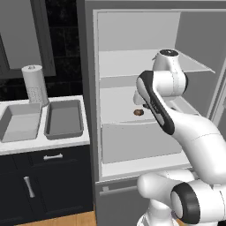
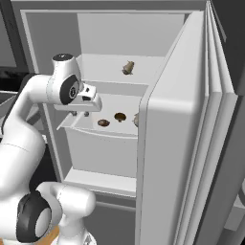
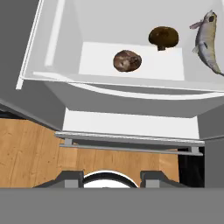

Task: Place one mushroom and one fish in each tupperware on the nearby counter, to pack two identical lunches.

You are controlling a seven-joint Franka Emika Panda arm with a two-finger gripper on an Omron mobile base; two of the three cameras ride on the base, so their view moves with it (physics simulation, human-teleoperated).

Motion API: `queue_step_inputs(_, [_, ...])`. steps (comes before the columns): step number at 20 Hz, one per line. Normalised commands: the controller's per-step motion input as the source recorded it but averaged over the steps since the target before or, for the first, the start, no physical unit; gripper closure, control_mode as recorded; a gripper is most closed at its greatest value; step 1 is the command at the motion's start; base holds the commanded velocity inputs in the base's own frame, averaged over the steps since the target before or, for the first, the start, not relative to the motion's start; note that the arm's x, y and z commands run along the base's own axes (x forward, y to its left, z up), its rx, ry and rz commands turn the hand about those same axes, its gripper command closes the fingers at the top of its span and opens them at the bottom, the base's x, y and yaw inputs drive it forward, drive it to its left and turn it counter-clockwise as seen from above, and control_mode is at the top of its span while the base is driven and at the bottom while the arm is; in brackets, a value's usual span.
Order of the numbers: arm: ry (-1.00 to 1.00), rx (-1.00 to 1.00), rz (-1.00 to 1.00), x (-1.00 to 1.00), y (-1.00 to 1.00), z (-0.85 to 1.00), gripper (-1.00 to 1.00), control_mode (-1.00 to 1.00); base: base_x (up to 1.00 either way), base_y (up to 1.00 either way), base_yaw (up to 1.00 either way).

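Mushrooms (image 3: 127, 60) and a fish (image 3: 207, 41) lie on the fridge shelf (image 3: 131, 57); both tupperware (image 1: 64, 117) wait on the worktop (image 1: 44, 143). Claw (image 3: 112, 178) hovers apart, empty; next, I'd guess, reaching down for one mushroom.

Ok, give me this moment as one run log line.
end effector: empty, before fridge shelf | two mushrooms, fish on shelf | tupperwares empty on counter
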Motion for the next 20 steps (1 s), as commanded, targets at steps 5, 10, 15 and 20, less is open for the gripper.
queue_step_inputs(5, [-0.01,0.0,0.0,-0.23,-0.1,-0.03,-1.0,-1.0,0.0,0.0,0.0])
queue_step_inputs(10, [-0.13,0.0,0.0,-0.2,-0.08,-0.33,-1.0,-1.0,0.0,0.0,0.0])
queue_step_inputs(15, [-0.23,0.0,-0.04,0.0,0.0,-0.45,-1.0,-1.0,0.0,0.0,0.0])
queue_step_inputs(20, [-0.19,0.01,-0.08,0.07,-0.03,-0.27,-1.0,-1.0,0.0,0.0,0.0])
